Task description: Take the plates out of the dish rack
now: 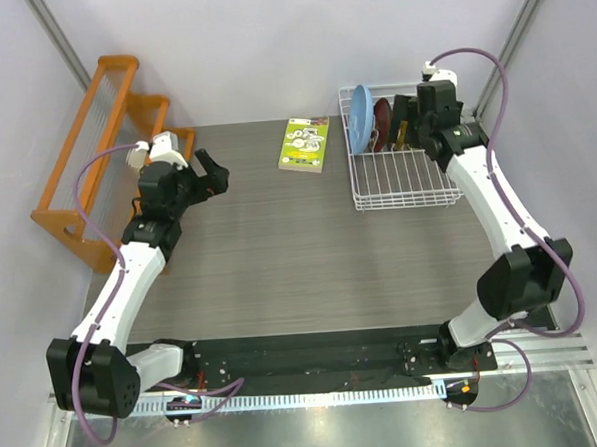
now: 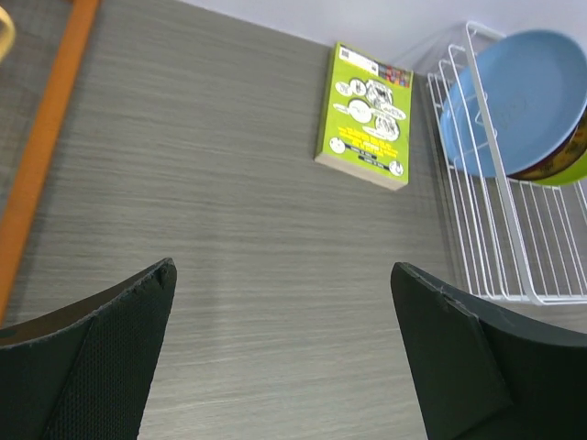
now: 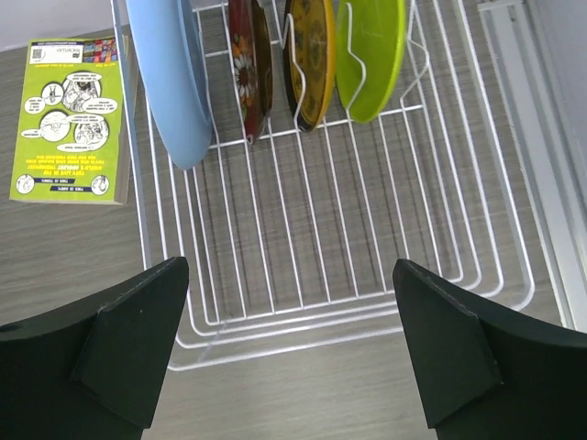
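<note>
Plates [image 3: 307, 64] along far edge of dish rack [image 3: 348, 316], right gripper [image 3: 289, 270] spread

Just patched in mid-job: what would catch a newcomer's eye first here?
Four plates stand on edge in the white wire dish rack at the far right: a large light-blue plate, then a dark-red floral plate, a yellow patterned plate and a lime-green plate. The right gripper hovers open over that rack. A green-and-white booklet lies flat left of it, and an orange wooden rack stands at the far left.
</note>
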Controlling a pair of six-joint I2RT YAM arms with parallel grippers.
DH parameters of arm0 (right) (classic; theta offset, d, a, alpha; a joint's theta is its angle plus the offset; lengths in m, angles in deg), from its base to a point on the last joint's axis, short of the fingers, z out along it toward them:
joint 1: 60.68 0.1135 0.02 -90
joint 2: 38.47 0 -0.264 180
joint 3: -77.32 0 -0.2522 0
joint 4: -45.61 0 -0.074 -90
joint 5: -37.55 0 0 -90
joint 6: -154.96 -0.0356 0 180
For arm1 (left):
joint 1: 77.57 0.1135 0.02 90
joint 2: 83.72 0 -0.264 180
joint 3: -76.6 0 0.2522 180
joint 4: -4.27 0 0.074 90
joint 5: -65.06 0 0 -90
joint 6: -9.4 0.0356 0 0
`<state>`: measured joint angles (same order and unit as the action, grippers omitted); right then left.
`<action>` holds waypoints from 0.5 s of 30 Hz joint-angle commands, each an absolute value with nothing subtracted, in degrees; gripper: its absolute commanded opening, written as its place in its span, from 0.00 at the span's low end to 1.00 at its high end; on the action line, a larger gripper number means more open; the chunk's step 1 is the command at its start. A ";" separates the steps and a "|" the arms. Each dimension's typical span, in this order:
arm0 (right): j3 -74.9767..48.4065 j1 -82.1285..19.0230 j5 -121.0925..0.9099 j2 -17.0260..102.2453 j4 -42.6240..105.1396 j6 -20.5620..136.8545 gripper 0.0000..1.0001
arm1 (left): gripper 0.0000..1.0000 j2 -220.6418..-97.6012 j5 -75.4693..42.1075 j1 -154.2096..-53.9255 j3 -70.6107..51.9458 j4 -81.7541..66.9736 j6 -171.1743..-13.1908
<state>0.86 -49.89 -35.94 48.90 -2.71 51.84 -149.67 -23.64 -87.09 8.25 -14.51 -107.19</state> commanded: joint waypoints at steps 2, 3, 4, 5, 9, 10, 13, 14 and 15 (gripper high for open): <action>6.79 -48.73 -39.61 54.59 -1.30 55.02 1.00 | 0.99 -151.12 -20.19 -88.38 5.35 -15.03 -107.76; 7.49 -48.73 -41.71 55.39 0.20 55.55 1.00 | 0.99 -151.48 -20.46 -88.64 5.44 -14.86 -107.59; 8.89 -47.77 -40.25 56.44 1.00 55.21 1.00 | 1.00 -152.18 -20.81 -88.82 5.36 -14.86 -107.24; 10.64 -47.15 -37.80 59.15 1.00 55.64 0.99 | 0.99 -152.53 -21.59 -89.34 5.44 -14.77 -107.06; 22.57 -43.90 -31.80 66.62 -0.22 59.58 1.00 | 0.99 -153.06 -24.05 -90.57 6.49 -14.33 -105.83; 24.88 -43.02 -30.84 68.12 -1.45 60.03 1.00 | 1.00 -153.06 -24.41 -90.84 7.02 -14.07 -105.39; 32.27 -41.61 -28.38 73.40 -2.25 62.67 1.00 | 1.00 -152.54 -27.31 -91.54 9.31 -11.79 -105.21; 33.76 -41.00 -27.32 74.63 -2.25 63.28 1.00 | 0.99 -152.45 -27.75 -91.72 10.36 -11.34 -105.21; 36.30 -40.82 -26.88 75.60 -2.34 63.99 1.00 | 0.99 -152.53 -28.10 -91.81 10.71 -10.30 -105.13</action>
